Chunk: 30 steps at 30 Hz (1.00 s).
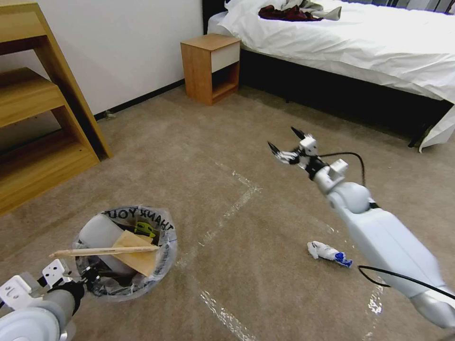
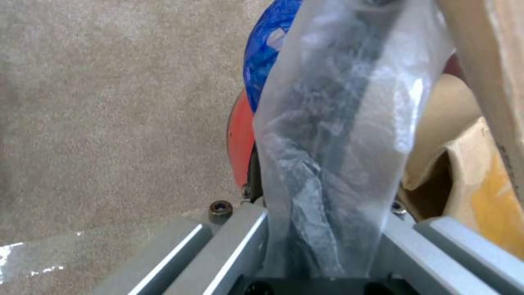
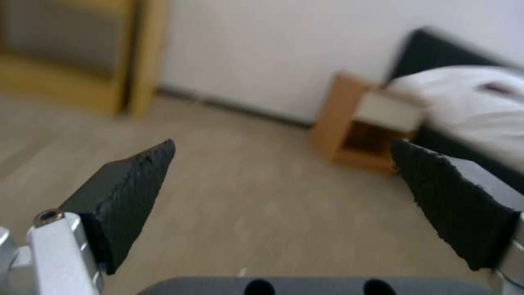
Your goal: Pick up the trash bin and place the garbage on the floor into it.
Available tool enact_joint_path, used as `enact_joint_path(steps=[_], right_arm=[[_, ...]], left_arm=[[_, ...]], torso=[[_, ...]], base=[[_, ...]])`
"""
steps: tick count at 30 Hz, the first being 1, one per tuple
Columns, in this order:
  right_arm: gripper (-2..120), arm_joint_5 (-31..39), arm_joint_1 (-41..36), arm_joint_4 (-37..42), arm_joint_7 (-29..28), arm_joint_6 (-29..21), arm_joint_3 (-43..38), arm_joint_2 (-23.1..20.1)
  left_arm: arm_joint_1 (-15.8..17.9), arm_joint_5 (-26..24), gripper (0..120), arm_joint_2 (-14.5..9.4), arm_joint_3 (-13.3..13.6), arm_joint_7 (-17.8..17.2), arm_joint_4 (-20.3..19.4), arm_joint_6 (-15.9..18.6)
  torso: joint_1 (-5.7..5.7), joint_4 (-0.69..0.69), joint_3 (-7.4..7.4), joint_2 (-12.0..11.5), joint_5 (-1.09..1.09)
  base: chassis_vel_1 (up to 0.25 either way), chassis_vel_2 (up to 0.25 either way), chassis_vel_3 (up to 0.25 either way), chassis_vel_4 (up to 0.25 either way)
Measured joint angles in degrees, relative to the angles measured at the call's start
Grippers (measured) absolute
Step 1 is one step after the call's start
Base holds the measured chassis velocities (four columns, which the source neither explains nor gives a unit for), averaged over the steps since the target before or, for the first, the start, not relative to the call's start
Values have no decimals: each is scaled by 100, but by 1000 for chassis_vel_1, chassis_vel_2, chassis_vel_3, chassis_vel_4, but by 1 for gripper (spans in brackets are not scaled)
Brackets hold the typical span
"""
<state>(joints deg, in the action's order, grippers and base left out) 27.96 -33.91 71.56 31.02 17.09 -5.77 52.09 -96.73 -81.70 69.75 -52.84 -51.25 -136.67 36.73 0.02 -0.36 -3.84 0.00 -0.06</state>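
The trash bin (image 1: 167, 258), lined with a clear "THANK YOU" bag, hangs at the lower left of the head view. My left gripper (image 1: 90, 274) is shut on its near rim. The left wrist view shows the bin's red-and-blue wall (image 2: 243, 135) and the bag (image 2: 338, 143) pinched between the jaws. Inside lie a wooden stick (image 1: 104, 251), a brown cardboard scrap (image 1: 137, 253) and a white piece (image 1: 99, 232). A white-blue wad of garbage (image 1: 328, 252) lies on the floor (image 1: 265, 293), below my right arm. My right gripper (image 1: 286, 142) is open and empty, raised in the air beyond the wad.
Shiny tape lines (image 1: 232, 208) cross the carpet between bin and wad. A wooden shelf unit (image 1: 33, 118) stands at the left, a small nightstand (image 1: 211, 66) against the far wall, and a bed (image 1: 355, 42) with white sheets at the back right.
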Motion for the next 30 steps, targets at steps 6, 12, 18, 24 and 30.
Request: enact_joint_path(steps=[6, 12, 18, 24, 30], right_arm=[[100, -770, -15, -1084, 1659, 415, -312, -203], [100, -1605, -180, -1198, 1869, 506, -414, -391], [100, -2026, -271, -1436, 1976, 599, -488, -541], [100, -2386, -231, -1865, 2231, 822, -389, -648], [100, -2727, -94, -2269, 2368, 938, -316, -552]], left_arm=[[2, -151, 0, -197, -5, -37, -34, -2], [3, -176, 0, -225, 44, -39, -54, -4], [-4, -176, 0, -261, 72, -39, -81, -4], [-10, -126, 0, -243, 137, -27, -77, -5], [18, -88, 0, -225, 160, -14, -30, -5]], torso=[[0, 1, 0, 0, -1], [0, 1, 0, 0, -1], [0, 1, 0, 0, -2], [0, 0, -1, 0, -1], [0, 1, -1, 0, 0]], base=[[0, 0, 0, 0], [0, 0, 0, 0], [0, 0, 0, 0], [0, 0, 0, 0], [0, 0, 0, 0]])
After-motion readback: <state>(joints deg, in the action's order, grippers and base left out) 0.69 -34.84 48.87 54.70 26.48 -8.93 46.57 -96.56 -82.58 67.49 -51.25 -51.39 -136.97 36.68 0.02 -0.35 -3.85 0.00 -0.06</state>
